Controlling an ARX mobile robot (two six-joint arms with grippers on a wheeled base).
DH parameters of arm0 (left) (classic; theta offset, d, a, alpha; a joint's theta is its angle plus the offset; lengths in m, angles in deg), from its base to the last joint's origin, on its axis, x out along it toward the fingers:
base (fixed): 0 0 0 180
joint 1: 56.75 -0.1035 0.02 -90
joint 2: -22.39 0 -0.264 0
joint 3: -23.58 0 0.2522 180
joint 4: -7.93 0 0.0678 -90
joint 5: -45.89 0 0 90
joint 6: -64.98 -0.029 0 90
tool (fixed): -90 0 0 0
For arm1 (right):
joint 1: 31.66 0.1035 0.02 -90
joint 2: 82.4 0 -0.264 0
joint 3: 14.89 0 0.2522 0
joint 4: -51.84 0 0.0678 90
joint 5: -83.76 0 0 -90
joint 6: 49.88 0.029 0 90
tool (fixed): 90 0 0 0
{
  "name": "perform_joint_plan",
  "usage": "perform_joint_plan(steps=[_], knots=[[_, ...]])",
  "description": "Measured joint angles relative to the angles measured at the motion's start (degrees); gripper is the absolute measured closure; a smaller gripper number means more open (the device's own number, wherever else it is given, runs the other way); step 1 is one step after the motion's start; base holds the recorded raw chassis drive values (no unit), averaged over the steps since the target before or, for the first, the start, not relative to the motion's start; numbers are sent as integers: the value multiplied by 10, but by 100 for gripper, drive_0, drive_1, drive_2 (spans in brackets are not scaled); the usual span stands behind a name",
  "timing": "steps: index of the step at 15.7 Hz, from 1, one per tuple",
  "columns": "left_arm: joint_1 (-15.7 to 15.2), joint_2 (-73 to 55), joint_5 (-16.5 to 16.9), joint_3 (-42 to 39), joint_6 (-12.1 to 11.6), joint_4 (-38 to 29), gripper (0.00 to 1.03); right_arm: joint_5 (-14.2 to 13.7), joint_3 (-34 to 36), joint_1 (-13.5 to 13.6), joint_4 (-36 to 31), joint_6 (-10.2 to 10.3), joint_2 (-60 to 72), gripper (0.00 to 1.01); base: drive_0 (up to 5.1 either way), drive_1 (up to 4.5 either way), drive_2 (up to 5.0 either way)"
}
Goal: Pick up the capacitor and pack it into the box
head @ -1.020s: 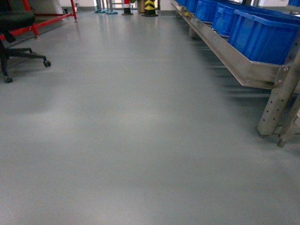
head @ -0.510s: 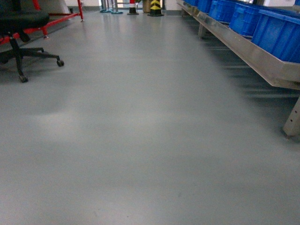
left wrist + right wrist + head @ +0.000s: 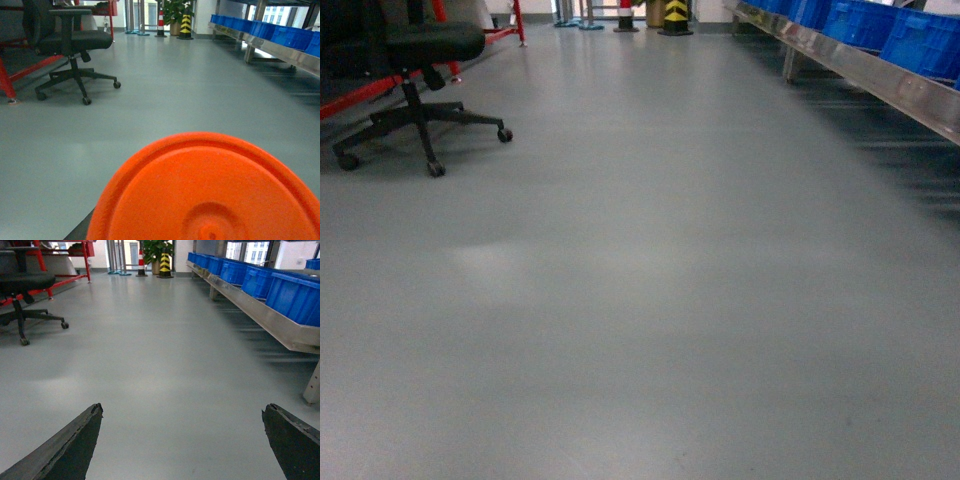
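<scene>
- We're in an open aisle w/ bare grey floor (image 3: 650, 300) ahead; judging by that, we're in transit, not at a work spot. No bench or packing station in reach.
- Landmark = the metal rack (image 3: 880, 80) running down the aisle. It sits to the right of our path, carrying a row of blue bins (image 3: 880, 25) tilted toward the aisle, presumably so parts can be picked from the front.
- Across the aisle from the rack: a black office chair (image 3: 415, 95) on castors, w/ red frame tubing (image 3: 380, 85) just behind it.
- At the rack's far end: a yellow-black striped post (image 3: 676, 16), a red-white cone (image 3: 626, 14) beside it and, in the wrist views, a potted plant (image 3: 175, 12).
- Right gripper (image 3: 185, 440): fingers (image 3: 65, 450) spread wide, nothing between them, only floor. It touches nothing, pointing fwd along the rack; we read that as a carry pose for travel.
- Left gripper: barely visible. An orange round lid-like disc (image 3: 205, 190) fills the lower left wrist view, very close to the lens. The gripper most likely grips it; can't tell how far it's open.
- The box: not in any view. The capacitor: can't tell where it is.
- Our guess for the step in hand: driving to wherever the box is. Can't tell how far along the task is.
</scene>
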Motion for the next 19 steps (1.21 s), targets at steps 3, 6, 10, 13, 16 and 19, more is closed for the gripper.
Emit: perform_joint_plan(steps=[3, 6, 10, 13, 16, 19], knots=[[0, 0, 0, 0, 0, -1, 60, 0, 0, 0, 1, 0, 0, 3, -496, 249, 249], [0, 0, 0, 0, 0, 0, 60, 0, 0, 0, 0, 0, 0, 3, -501, 245, 245], [0, 0, 0, 0, 0, 0, 60, 0, 0, 0, 1, 0, 0, 3, -499, 246, 246], [0, 0, 0, 0, 0, 1, 60, 0, 0, 0, 2, 0, 0, 3, -501, 245, 245], [0, 0, 0, 0, 0, 0, 60, 0, 0, 0, -3, 0, 0, 3, -499, 247, 247], [0, 0, 0, 0, 0, 1, 60, 0, 0, 0, 1, 0, 0, 3, -494, 251, 251]])
